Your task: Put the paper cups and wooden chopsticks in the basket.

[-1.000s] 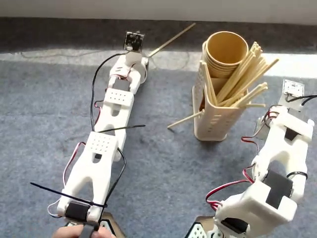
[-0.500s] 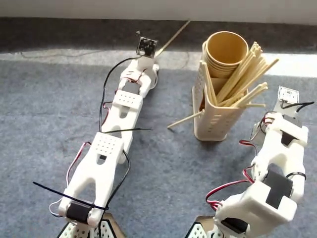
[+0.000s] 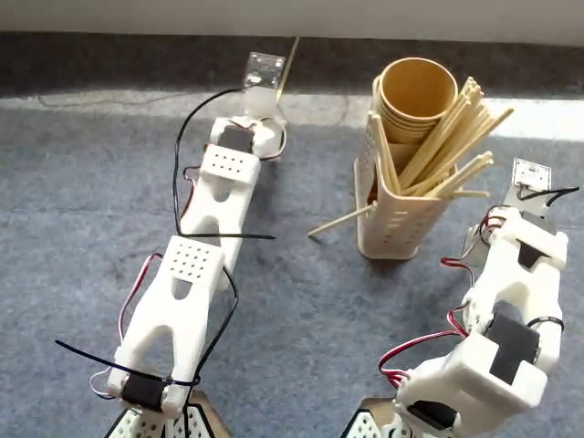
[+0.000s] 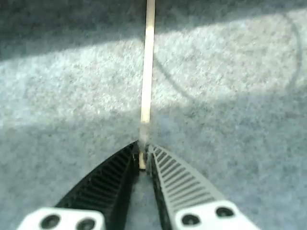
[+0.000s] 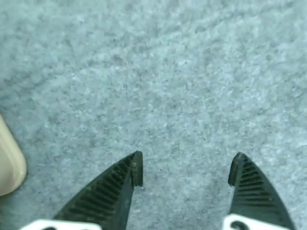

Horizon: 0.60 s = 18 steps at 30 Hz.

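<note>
1. Whereas a second ago the held chopstick (image 3: pixel 286 57) slanted off toward the basket's side, it now points almost straight away from the robot, its far tip over the dark strip at the back of the desk (image 3: pixel 82 201).
2. That swing comes with the left arm (image 3: pixel 219 182) straightening: forearm and wrist now lie in one long line reaching out to the far edge.
3. To my eye this means the stick is secured and being lined up, but it is not yet on its way. It sits well apart from the basket (image 3: pixel 394 219), so the carry across and the drop remain.
4. The left arm's jaws are pinched tight on the near end of that chopstick, with no gap beyond the stick itself.
5. The basket stands upright on the right half of the desk. It already holds the stacked paper cups (image 3: pixel 418 91) and a leaning bundle of chopsticks (image 3: pixel 456 137), and one stray stick (image 3: pixel 339 221) juts out low from its side.
6. The right arm (image 3: pixel 511 292) sits folded beside the basket, its jaws spread wide over bare desk and holding nothing. The pale curve at the edge of its wrist view is probably the basket's foot.
</note>
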Motion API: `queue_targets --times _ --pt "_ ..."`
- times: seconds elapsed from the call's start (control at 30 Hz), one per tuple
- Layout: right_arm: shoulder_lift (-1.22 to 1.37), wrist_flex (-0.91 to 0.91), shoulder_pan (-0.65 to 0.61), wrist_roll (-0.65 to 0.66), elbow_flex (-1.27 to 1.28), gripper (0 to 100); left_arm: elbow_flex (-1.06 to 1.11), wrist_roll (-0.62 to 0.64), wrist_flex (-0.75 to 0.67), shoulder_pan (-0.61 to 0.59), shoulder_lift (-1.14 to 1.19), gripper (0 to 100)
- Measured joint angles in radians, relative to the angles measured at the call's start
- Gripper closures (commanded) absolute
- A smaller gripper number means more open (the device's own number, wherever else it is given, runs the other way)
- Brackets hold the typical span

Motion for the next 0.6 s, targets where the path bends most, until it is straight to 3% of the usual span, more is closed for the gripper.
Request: queue_targets --times 0.23,0.43,0.6 --pt "0.0 0.041 0.0 0.028 0.0 71.0 0.0 0.014 0.534 -0.002 -0.279 99" --pt "0.0 0.087 -0.014 0.054 0.0 71.0 0.04 0.009 0.6 -0.052 -0.506 99" --pt "0.0 0.091 -0.038 0.054 0.0 71.0 0.015 -0.166 0.563 -0.046 -0.663 99"
